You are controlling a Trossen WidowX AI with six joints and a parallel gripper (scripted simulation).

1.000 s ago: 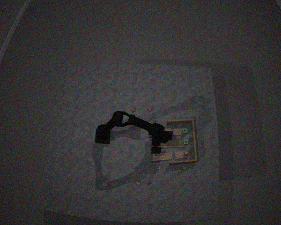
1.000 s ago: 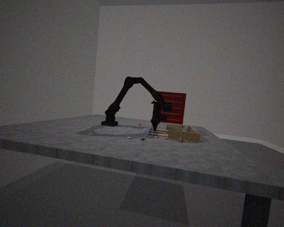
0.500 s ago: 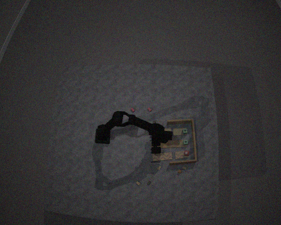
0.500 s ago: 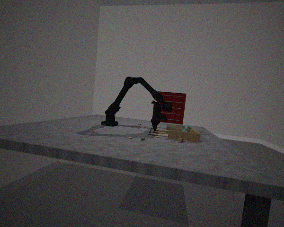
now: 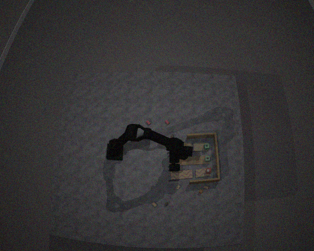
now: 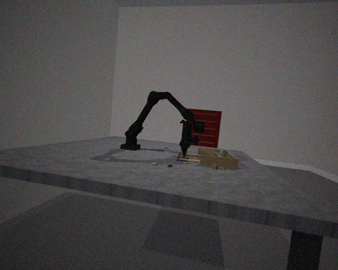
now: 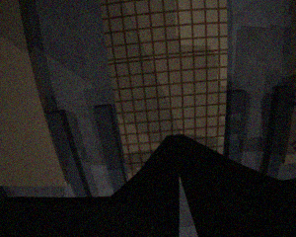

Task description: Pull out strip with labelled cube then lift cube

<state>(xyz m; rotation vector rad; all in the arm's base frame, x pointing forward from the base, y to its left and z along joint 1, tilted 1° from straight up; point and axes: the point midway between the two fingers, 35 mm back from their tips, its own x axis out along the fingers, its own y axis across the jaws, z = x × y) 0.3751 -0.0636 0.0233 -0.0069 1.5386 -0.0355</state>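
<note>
My gripper (image 5: pixel 174 167) (image 6: pixel 184 154) (image 7: pixel 175 142) is shut and empty, low over the outer part of the middle, grid-patterned strip (image 5: pixel 193 162) (image 7: pixel 168 79); contact cannot be told. That strip shows no gap from the arm to a green cube (image 5: pixel 207 158). The zigzag strip (image 5: pixel 185 174) is in two pieces with a gap; a red cube (image 5: pixel 208 170) sits at its inner end. The plain strip (image 5: pixel 199 147) (image 7: pixel 20 123) leads to another green cube (image 5: pixel 206 146); the arm partly hides it. Cube marks are too small to read.
A wooden frame (image 5: pixel 217 156) (image 6: pixel 218 161) surrounds the inner ends, open towards the arm. Dark guides (image 7: pixel 108 130) flank the strips. Two red blocks (image 5: pixel 148 123) (image 5: pixel 167 122) lie behind; several small bits, including a dark one (image 5: pixel 166 204) (image 6: pixel 169 165), lie in front.
</note>
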